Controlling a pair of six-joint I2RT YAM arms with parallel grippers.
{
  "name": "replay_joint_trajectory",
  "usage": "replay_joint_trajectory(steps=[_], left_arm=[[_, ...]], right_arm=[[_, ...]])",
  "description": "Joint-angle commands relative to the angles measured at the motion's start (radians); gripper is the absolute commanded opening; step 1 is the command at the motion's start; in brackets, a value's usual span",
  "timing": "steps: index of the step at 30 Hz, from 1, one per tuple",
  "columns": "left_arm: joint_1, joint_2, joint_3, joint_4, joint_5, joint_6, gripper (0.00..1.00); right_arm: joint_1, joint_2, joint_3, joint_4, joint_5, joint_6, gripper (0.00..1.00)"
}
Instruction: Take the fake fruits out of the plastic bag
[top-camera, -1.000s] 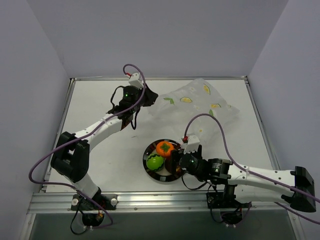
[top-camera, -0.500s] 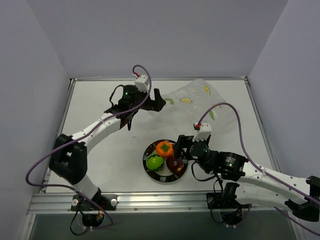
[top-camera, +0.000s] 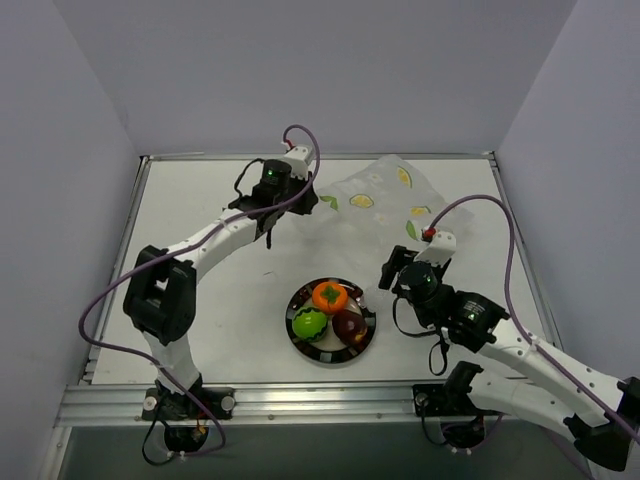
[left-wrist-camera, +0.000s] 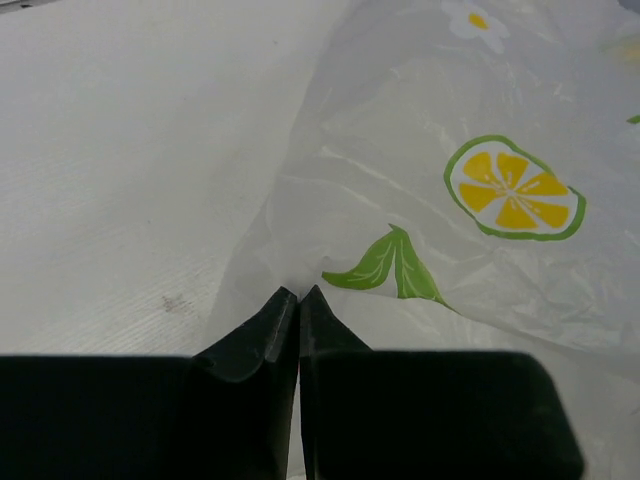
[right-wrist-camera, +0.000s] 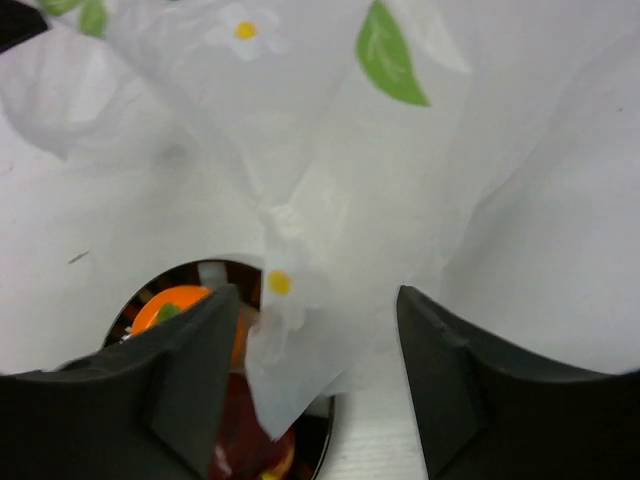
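The plastic bag (top-camera: 395, 205) is lying crumpled on the table (top-camera: 200, 300), beyond the plate (top-camera: 330, 359) and off toward its far right. It is showing clear, crinkly film printed with lemon slices, small white flowers and green leaves.

The three fake fruits are sitting together in the round, black-rimmed plate, outside the bag. The orange fruit (top-camera: 330, 296), with its green leafy top, is resting at the plate's far side. The green fruit (top-camera: 309, 324) is lying at the plate's near left and the maroon fruit (top-camera: 349, 325) at its near right. All three are glossy and packed close together.

The left gripper (left-wrist-camera: 298, 298) is working beyond the plate, to its far left. Its jaws are pressed together on the bag's left edge, pinching the film just beside a printed leaf. The right gripper (right-wrist-camera: 315, 298) is hovering just beyond the plate's right side with its fingers spread wide and holding nothing. A loose corner of the bag with a flower print is hanging between them. In the right wrist view, the plate and the orange fruit are peeking out behind that corner.
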Motion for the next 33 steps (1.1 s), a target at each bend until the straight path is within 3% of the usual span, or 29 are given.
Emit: replay_joint_trajectory(steps=[1,2,6,12,15,16,17,18,19,20,21,22,23,26,29,33], left_arm=[[0.03,-0.155,-0.024,0.073,-0.104,-0.033,0.02],[0.038,-0.175,-0.076,0.09,-0.124,-0.055,0.02],[0.058,-0.296,-0.216,0.19,-0.167,-0.157,0.02],[0.036,-0.357,-0.386,0.302,-0.175,-0.2,0.02],[0.05,-0.313,-0.357,0.274,-0.171,-0.202,0.03],[0.055,-0.304,-0.348,0.267,-0.172,-0.202,0.08],[0.065,-0.299,-0.339,0.262,-0.174,-0.205,0.14],[0.073,-0.294,-0.329,0.259,-0.171,-0.217,0.33],[0.078,-0.294,-0.31,0.247,-0.166,-0.226,0.46],[0.082,-0.297,-0.294,0.231,-0.158,-0.236,0.6],[0.082,-0.31,-0.277,0.215,-0.157,-0.242,0.86],[0.079,-0.32,-0.265,0.196,-0.155,-0.243,0.95],[0.078,-0.331,-0.248,0.19,-0.152,-0.251,0.94],[0.072,-0.403,-0.254,0.171,-0.155,-0.288,0.94],[0.065,-0.495,-0.267,0.123,-0.192,-0.311,0.94],[0.052,-0.627,-0.227,-0.108,-0.25,-0.261,0.94]], right_arm=[[-0.107,0.049,-0.017,0.091,-0.01,-0.079,0.59],[-0.153,0.071,-0.026,0.127,-0.059,-0.102,0.45],[-0.459,0.198,-0.078,0.42,-0.381,-0.145,0.26],[-0.581,0.583,0.046,0.843,-0.682,-0.145,0.1],[-0.581,0.787,0.231,0.892,-0.737,-0.147,0.07],[-0.581,0.833,0.273,0.886,-0.738,-0.147,0.07],[-0.58,0.841,0.325,0.876,-0.719,-0.157,0.1],[-0.579,0.838,0.341,0.851,-0.701,-0.16,0.14],[-0.579,0.808,0.35,0.837,-0.678,-0.173,0.2],[-0.578,0.786,0.353,0.821,-0.626,-0.197,0.4],[-0.578,0.766,0.359,0.768,-0.609,-0.211,0.53],[-0.578,0.717,0.359,0.74,-0.566,-0.223,0.67],[-0.578,0.689,0.358,0.712,-0.544,-0.232,0.82],[-0.567,0.571,0.313,0.649,-0.497,-0.246,0.94],[-0.534,0.449,0.261,0.617,-0.449,-0.251,0.96],[-0.468,0.289,0.22,0.573,-0.374,-0.259,0.96]])
